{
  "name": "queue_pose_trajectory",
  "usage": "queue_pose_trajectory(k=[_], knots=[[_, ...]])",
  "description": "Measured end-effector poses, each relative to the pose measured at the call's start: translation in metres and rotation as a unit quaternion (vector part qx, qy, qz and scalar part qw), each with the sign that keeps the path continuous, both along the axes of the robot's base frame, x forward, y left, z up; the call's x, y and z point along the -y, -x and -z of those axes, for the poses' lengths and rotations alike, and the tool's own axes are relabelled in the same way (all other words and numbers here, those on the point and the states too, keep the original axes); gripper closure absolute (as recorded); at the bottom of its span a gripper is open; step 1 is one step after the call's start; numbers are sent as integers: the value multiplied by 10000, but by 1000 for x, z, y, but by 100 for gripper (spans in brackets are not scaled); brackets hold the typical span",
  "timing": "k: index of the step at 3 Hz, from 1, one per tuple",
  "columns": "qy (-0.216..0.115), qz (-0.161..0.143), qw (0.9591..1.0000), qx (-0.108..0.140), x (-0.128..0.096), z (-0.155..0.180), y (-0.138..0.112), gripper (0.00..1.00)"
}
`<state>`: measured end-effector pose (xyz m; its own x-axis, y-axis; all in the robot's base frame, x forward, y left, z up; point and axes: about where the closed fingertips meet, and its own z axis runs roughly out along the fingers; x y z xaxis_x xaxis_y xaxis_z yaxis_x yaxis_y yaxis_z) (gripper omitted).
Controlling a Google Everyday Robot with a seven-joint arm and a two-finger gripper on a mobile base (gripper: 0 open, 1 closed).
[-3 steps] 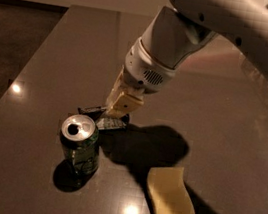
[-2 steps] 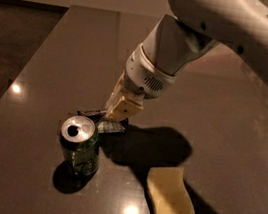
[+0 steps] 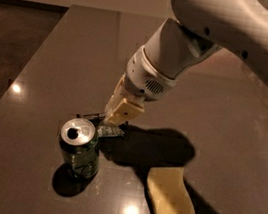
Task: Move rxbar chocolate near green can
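Note:
The green can (image 3: 79,150) stands upright on the dark table (image 3: 72,48), left of centre, its silver top with the pull-tab opening facing up. The rxbar chocolate (image 3: 109,131), a small dark wrapper with a pale label, lies flat on the table just right of and behind the can's top, a very short way from it. My gripper (image 3: 117,118) points down from the upper right, with its pale tip right over the bar's far end. I cannot tell whether it touches the bar. The arm's shadow covers the table right of the bar.
A pale yellow wavy sponge (image 3: 170,200) lies on the table at the front right of the can. The white arm (image 3: 227,27) fills the upper right. The table's left edge (image 3: 26,66) runs along a darker floor.
The arm's upper part has swung a little toward the camera and right. The gripper tip stays over the bar. The can and bar have slid slightly toward the camera; the sponge keeps its place.

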<state>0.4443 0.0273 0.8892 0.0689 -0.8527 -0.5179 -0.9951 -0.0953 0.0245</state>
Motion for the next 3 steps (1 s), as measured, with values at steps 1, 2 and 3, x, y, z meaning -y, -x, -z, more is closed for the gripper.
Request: queue_pose_trajectory(k=[1,2,3], knots=[[3,-7,10000,13,-1,-1,1,11],[6,-14,10000,24,-2,-1,2,0],[6,-15,10000,25,-2,-1,2,0]])
